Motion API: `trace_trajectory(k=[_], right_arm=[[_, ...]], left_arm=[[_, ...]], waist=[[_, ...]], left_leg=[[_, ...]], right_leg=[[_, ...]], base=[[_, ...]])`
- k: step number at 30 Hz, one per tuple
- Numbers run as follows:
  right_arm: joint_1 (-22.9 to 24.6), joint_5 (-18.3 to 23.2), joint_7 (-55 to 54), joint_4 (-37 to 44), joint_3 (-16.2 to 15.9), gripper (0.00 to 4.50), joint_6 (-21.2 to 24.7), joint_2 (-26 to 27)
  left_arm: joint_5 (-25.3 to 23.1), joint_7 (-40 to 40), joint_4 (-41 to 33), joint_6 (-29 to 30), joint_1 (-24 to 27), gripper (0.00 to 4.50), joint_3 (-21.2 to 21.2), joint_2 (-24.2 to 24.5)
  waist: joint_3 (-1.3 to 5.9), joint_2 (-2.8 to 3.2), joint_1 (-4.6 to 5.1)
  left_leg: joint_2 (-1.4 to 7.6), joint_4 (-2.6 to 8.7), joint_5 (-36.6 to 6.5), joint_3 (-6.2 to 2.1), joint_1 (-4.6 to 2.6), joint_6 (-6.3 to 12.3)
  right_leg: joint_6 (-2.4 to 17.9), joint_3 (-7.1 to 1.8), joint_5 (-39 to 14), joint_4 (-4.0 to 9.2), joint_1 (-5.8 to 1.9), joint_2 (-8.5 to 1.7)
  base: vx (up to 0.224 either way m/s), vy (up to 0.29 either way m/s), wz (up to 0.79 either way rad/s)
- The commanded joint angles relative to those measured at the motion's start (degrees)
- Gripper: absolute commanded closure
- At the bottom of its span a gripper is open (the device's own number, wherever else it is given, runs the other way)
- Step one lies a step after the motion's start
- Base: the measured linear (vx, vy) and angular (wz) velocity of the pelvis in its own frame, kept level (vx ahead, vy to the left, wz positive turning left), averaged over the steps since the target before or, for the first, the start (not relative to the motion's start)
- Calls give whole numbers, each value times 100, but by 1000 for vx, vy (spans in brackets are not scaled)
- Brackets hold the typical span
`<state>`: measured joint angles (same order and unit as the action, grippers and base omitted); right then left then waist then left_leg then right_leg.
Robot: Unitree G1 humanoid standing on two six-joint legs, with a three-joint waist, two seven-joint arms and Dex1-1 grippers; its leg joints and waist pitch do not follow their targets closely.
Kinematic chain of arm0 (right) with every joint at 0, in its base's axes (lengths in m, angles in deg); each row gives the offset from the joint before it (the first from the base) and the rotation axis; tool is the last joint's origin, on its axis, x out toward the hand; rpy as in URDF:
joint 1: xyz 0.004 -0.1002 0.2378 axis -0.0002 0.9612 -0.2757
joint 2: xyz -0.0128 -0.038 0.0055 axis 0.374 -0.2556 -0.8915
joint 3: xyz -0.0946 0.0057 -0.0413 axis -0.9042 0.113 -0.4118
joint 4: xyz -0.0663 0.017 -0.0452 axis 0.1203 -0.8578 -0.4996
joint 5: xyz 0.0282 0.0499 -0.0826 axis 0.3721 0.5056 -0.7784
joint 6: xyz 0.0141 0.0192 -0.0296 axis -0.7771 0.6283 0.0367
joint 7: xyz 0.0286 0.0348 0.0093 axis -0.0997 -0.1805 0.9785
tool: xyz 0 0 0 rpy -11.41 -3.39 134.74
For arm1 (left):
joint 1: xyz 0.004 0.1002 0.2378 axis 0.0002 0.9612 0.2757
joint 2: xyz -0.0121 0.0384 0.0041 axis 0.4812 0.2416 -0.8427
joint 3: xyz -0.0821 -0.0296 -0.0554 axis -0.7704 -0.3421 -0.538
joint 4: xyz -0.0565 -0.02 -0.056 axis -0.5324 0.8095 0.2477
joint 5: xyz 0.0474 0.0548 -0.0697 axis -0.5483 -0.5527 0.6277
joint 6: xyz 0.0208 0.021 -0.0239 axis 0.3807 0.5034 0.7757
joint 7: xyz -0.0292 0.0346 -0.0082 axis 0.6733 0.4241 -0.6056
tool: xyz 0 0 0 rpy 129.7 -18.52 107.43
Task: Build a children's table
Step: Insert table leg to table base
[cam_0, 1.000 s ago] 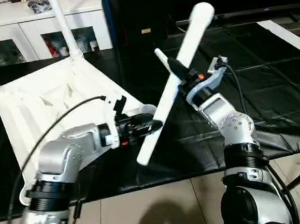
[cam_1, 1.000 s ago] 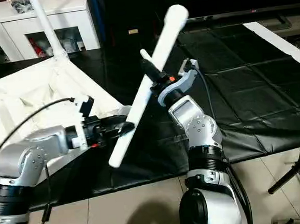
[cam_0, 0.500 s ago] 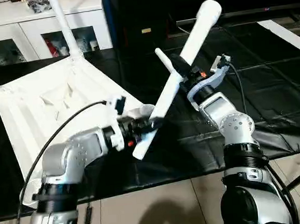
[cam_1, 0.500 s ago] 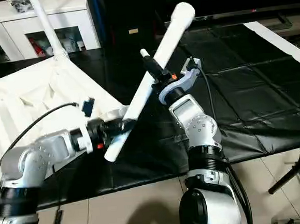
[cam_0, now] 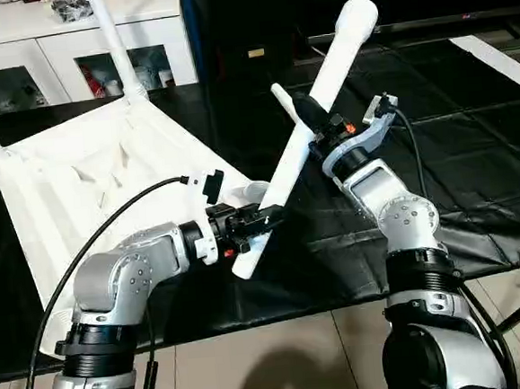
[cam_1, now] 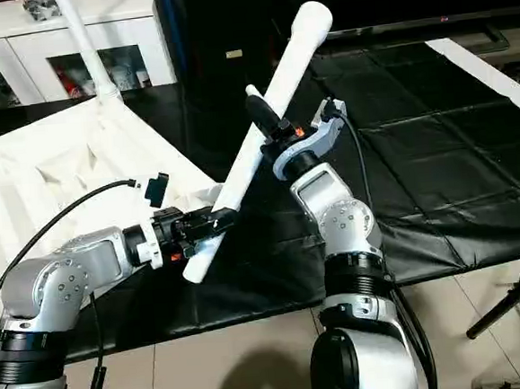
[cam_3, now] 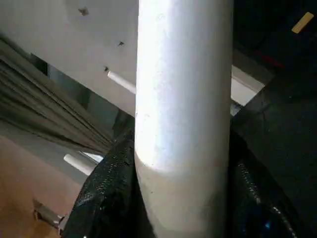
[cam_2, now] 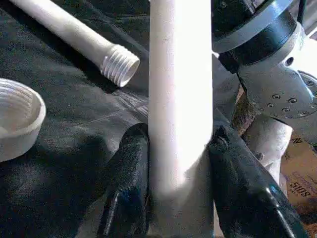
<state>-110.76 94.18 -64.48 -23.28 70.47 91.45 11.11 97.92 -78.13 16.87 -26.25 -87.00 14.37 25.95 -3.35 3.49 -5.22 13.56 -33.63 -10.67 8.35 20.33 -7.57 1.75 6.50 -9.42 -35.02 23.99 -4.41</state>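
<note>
A white tapered table leg (cam_0: 312,114) is being held aslant above the black mat (cam_0: 471,133) by both grippers at once. The right gripper (cam_0: 313,125) is clamped on the leg around its middle, with the thicker rounded end rising beyond its fingers. The left gripper (cam_0: 264,219) is closed on the leg close to its lower end; in the left wrist view its two black fingers (cam_2: 130,188) are pressing on either side of the tube.

Just beyond the left fingertips, a threaded corner socket (cam_2: 15,116) of the upturned tabletop (cam_0: 69,173) is lying open and unfilled. A second leg (cam_2: 74,37), with its ribbed screw end showing, is resting loose on the mat between that socket and the held tube. Two legs are already standing in the far corners of the tabletop, one of them (cam_0: 115,44) in front of the white cabinet.

A risk is judged from the double grip: if the two arms are not being moved together, the tube could be twisted or dragged through one pair of fingers. If one grip is being released while the other is weak, the long end could swing down. The loose leg could also be knocked away, and a tilted entry into the socket could cross the thread.
</note>
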Motion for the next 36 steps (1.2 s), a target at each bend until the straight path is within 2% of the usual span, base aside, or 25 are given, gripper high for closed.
trace_trajectory(k=[1, 3, 7, 8, 10, 12, 13, 14, 15, 16, 17, 18, 19, 20, 21, 23, 24, 28, 29, 30, 32, 33, 34, 35, 36], right_arm=[[-150, -64, 9, -59, -141, 205, -6, 194], [-42, -147, 151, -84, -256, 169, 149, 16], [164, -484, 406, -61, -610, 144, 213, -303], [203, -516, 460, -50, -662, 144, 237, -353], [326, -750, 598, -11, -890, 121, 186, -539], [341, -794, 604, -7, -927, 112, 169, -566], [353, -828, 609, -4, -955, 82, 155, -587], [380, -865, 633, 37, -1001, 82, 164, -659], [402, -960, 811, 115, -1115, 79, 103, -811], [426, -1096, 1031, 196, -1262, 74, -15, -973], [426, -1096, 1031, 196, -1262, 63, -15, -973], [445, -1272, 1223, 254, -1422, 39, -181, -1121], [415, -1834, 1531, 253, -1804, 39, -724, -1484], [415, -1834, 1531, 253, -1804, 36, -724, -1484], [334, -2766, 1933, 176, -2418, 34, -1585, -2080], [294, -3019, 2021, 117, -2578, 13, -1820, -2254], [228, -3361, 2031, 33, -2792, 0, -2088, -2495], [5, -4337, 1680, -158, -3268, 0, -3007, -2945], [5, -4337, 1680, -158, -3268, 0, -3007, -2945], [-99, -4878, 1521, -241, -3601, 0, -3491, -3134], [-266, -5626, 1203, -357, -4126, 0, -4082, -3412], [-407, -5909, 935, -495, -4299, 0, -4242, -3483], [-407, -5909, 935, -495, -4299, 0, -4242, -3483], [-526, -6140, 698, -623, -4448, 0, -4306, -3541], [-712, -6590, 322, -889, -4652, 0, -4548, -3634]], left_arm=[[-46, 77, -17, -76, -136, 302, -61, 89], [-129, 42, -20, -130, -235, 302, -102, 304], [-247, -13, -38, -188, -322, 302, -117, 619], [-260, -19, -41, -193, -330, 302, -126, 666], [-289, -22, -2, -214, -371, 302, -190, 802], [-294, -24, 6, -222, -376, 302, -197, 823], [-298, -25, 12, -228, -379, 302, -202, 840], [-294, -19, 20, -218, -389, 302, -215, 889], [-312, -20, 29, -216, -403, 302, -221, 959], [-325, -8, 42, -205, -419, 302, -237, 1014], [-325, -8, 42, -205, -419, 302, -237, 1014], [-335, -2, 57, -197, -434, 302, -251, 1057], [-365, 10, 118, -207, -484, 302, -279, 1137], [-365, 10, 118, -207, -484, 302, -279, 1137], [-401, 14, 207, -229, -560, 302, -322, 1258], [-410, 21, 227, -230, -585, 302, -337, 1282], [-411, 4, 240, -225, -607, 302, -353, 1333], [-416, -82, 198, -174, -612, 302, -299, 1460], [-416, -82, 198, -174, -612, 302, -299, 1460], [-420, -115, 162, -134, -604, 302, -253, 1492], [-401, -161, 98, -78, -581, 302, -177, 1534], [-384, -195, 40, -36, -561, 302, -126, 1552], [-384, -195, 40, -36, -561, 302, -126, 1552], [-361, -229, -17, 13, -540, 302, -84, 1568], [-327, -271, -115, 79, -495, 302, -2, 1610]], waist=[[469, -30, -14], [466, -44, -8], [463, -45, -10], [469, -26, -17], [478, -26, -32], [488, -38, -38], [488, -41, -43], [486, -58, -44], [481, -45, -52], [478, -68, -47], [482, -62, -63], [481, -66, -62], [483, -86, -99], [483, -86, -99], [475, -96, -118], [470, -104, -129], [467, -100, -128], [470, -80, -120], [470, -90, -122], [472, -94, -115], [460, -95, -120], [462, -98, -106], [457, -100, -94], [455, -103, -92], [461, -120, -89]], left_leg=[[-158, 322, -491, 137, 53, 162], [-159, 327, -512, 133, 51, 168], [-160, 323, -488, 132, 47, 145], [-154, 320, -451, 131, 49, 135], [-151, 310, -415, 134, 40, 138], [-151, 310, -391, 130, 47, 133], [-151, 309, -387, 130, 50, 137], [-150, 309, -380, 132, 49, 147], [-149, 308, -406, 129, 51, 143], [-153, 305, -416, 135, 56, 148], [-154, 298, -417, 137, 55, 154], [-158, 298, -424, 137, 60, 163], [-152, 287, -405, 135, 73, 146], [-152, 287, -405, 135, 73, 146], [-157, 269, -393, 142, 81, 134], [-177, 252, -407, 160, 75, 171], [-177, 252, -435, 155, 76, 191], [-176, 239, -474, 157, 64, 223], [-170, 236, -467, 151, 65, 213], [-175, 229, -496, 150, 68, 215], [-172, 229, -504, 153, 69, 202], [-187, 222, -511, 161, 63, 208], [-193, 224, -536, 164, 68, 222], [-193, 218, -578, 167, 67, 240], [-182, 225, -546, 155, 69, 218]], right_leg=[[675, -257, -1264, 412, -424, -248], [684, -254, -1259, 409, -427, -243], [665, -261, -1275, 403, -433, -251], [678, -265, -1232, 393, -431, -253], [723, -268, -1086, 382, -423, -249], [760, -271, -1041, 365, -436, -256], [773, -268, -1038, 364, -438, -256], [789, -268, -1027, 362, -438, -254], [799, -264, -1058, 361, -435, -254], [776, -266, -1076, 371, -443, -249], [747, -272, -1096, 366, -445, -254], [745, -271, -1118, 369, -446, -256], [709, -256, -1187, 367, -443, -259], [709, -256, -1187, 367, -443, -259], [668, -254, -1243, 367, -433, -254], [640, -272, -1300, 373, -433, -250], [642, -260, -1389, 381, -433, -247], [784, -257, -1336, 367, -416, -234], [798, -253, -1332, 361, -413, -237], [836, -247, -1319, 345, -418, -227], [818, -249, -1379, 352, -410, -234], [823, -246, -1368, 351, -412, -215], [847, -253, -1374, 353, -417, -218], [839, -260, -1388, 351, -419, -218], [883, -249, -1363, 327, -411, -212]], base=[[0, 0, 0], [0, 0, 0], [0, 0, 0], [0, 0, 0], [0, 0, 0], [0, 0, 0], [0, 0, 0], [0, 0, 0], [0, 0, 0], [0, 0, 0], [0, 0, 0], [0, 0, 0], [0, 0, 0], [0, 0, 0], [0, 0, 0], [0, 0, 0], [0, 0, 0], [0, 0, 0], [0, 0, 0], [0, 0, 0], [0, 0, 0], [0, 0, 0], [0, 0, 0], [0, 0, 0], [0, 0, 0]])
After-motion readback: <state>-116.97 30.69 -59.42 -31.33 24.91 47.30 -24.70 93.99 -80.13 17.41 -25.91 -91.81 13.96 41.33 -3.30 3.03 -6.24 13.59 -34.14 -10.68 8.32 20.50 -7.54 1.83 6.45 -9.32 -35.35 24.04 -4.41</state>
